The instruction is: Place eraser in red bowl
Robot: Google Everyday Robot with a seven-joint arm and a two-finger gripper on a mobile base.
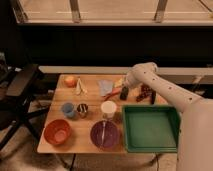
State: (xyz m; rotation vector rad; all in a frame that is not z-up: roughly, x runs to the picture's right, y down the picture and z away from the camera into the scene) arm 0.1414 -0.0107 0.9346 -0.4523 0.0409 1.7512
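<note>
A wooden table is set by a black chair. Bright windows are seen above a dark wall.

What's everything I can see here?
table: one, wooden, centre
red bowl: one, orange-red, front left
purple bowl: one, purple, front middle
green tray: one, green, front right
blue cup: one, blue, middle left
dark cup: one, dark, beside blue cup
white cup: one, white, behind purple bowl
cloth: one, light blue, back middle
round fruit: one, orange, back left
eraser: one, dark, right of cloth
black stick: one, black, back right
chair: one, black, left of table
arm: one, white, right side
gripper: one, pale, at the eraser
</note>
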